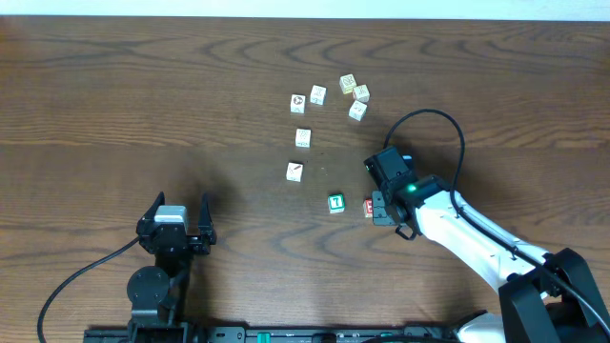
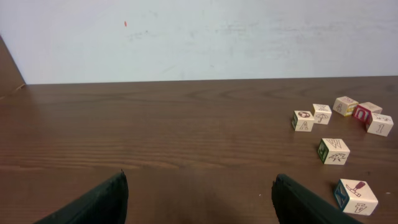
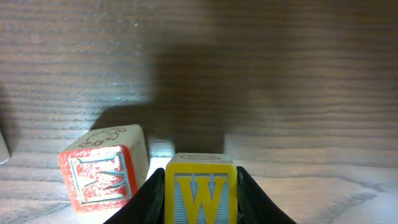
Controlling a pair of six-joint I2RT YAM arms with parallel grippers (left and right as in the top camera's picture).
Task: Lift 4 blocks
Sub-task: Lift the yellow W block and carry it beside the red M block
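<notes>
My right gripper (image 1: 381, 207) is shut on a yellow block with a W (image 3: 200, 190), which fills the gap between the fingers; in the overhead view the gripper hides this block. A red block with a white letter (image 3: 102, 171) (image 1: 368, 206) sits on the table just left of the gripper. Further left is a green block (image 1: 335, 202). A white block with a dark diagonal mark (image 1: 294, 171) (image 2: 356, 196) lies up and to the left of it. My left gripper (image 1: 176, 232) (image 2: 199, 186) stands open over bare table at the front left, far from all the blocks.
Several cream picture cubes lie toward the back: one (image 1: 302, 138) alone, a pair (image 1: 308, 98), and a cluster of three (image 1: 355, 95). The right arm's cable (image 1: 448, 124) loops above the table behind the gripper.
</notes>
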